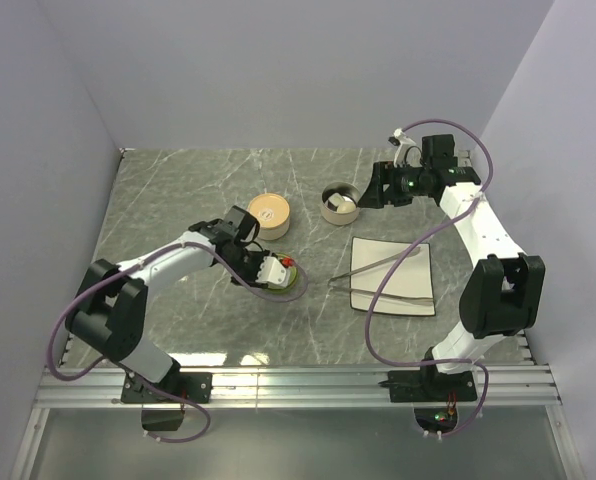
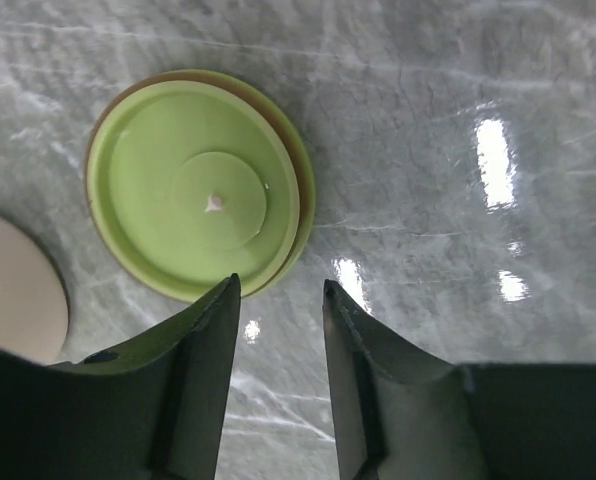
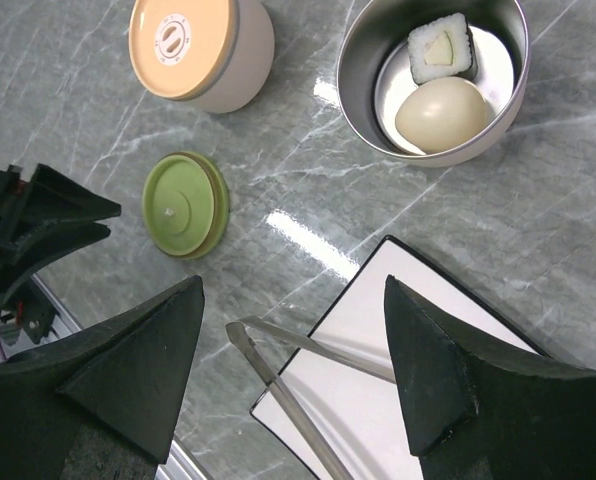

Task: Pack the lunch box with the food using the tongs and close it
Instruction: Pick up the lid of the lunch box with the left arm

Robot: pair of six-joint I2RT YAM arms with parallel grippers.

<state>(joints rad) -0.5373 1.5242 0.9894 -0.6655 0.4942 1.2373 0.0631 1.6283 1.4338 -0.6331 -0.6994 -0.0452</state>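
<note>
The tongs [image 3: 308, 348] lie below and to one side of the right gripper [image 3: 293, 290]. Its two dark, wedge-shaped fingers [image 3: 138, 370] stand spread wide with nothing between them, a stance that looks set for coming down over the slim metal arms. The tongs are thin bright steel in a narrow V. The joined end pokes off the edge of the white plate [image 3: 353, 310] onto the grey marbled table [image 3: 308, 190], while the two arms fan out across the plate's flat, dark-rimmed surface. That overhang probably gives the fingers something to close around, since steel lying flat on a glossy plate would be slippery.

Farther out in the right wrist view sits the lunch box [image 3: 363, 60], an open round tin with a shiny steel inside and a pale outer wall. In it a smooth egg-like ball [image 3: 443, 112] touches a square white-and-dark piece [image 3: 440, 48] with a green centre.

The left gripper [image 2: 280, 285] hangs above the table, its jaws part-way apart and empty, with the green lid [image 2: 198, 185] just beyond its tips. The lid is a matte plastic disc with a raised middle. It lies flat and appears to be parked aside until closing time. Near it stands a cream container [image 3: 253, 55] capped in peach.
</note>
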